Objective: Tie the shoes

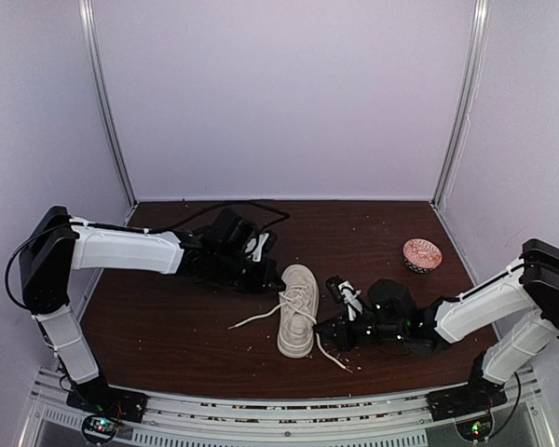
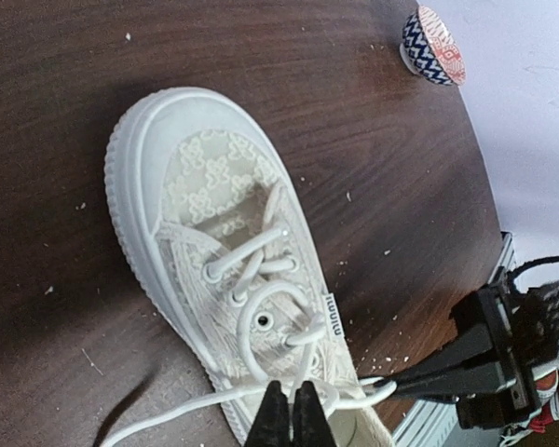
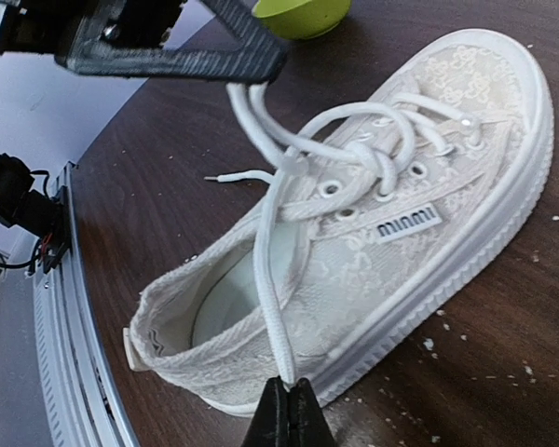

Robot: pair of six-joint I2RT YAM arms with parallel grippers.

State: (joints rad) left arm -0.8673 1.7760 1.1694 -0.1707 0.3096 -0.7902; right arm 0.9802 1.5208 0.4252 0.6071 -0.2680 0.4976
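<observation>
My right pincer point(image 3: 287, 414) is clenched on one lace point(image 3: 270, 279) end; my left pincer point(image 2: 293, 419) seems clamped on the lace loop. The sneaker point(image 1: 296, 312) lies central on the bench point(image 1: 168, 321). I should draw both apart evenly and gently, so the shoe doesn't drag.

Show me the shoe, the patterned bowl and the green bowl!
sneaker point(image 1: 298, 300): top view, its laced middle.
patterned bowl point(image 1: 422, 254): top view, its inside.
green bowl point(image 3: 303, 14): right wrist view, its side.

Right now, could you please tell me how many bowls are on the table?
2. A patterned bowl sits right of the sneaker; a green bowl shows only in the right wrist view. Others may be hidden.
</observation>
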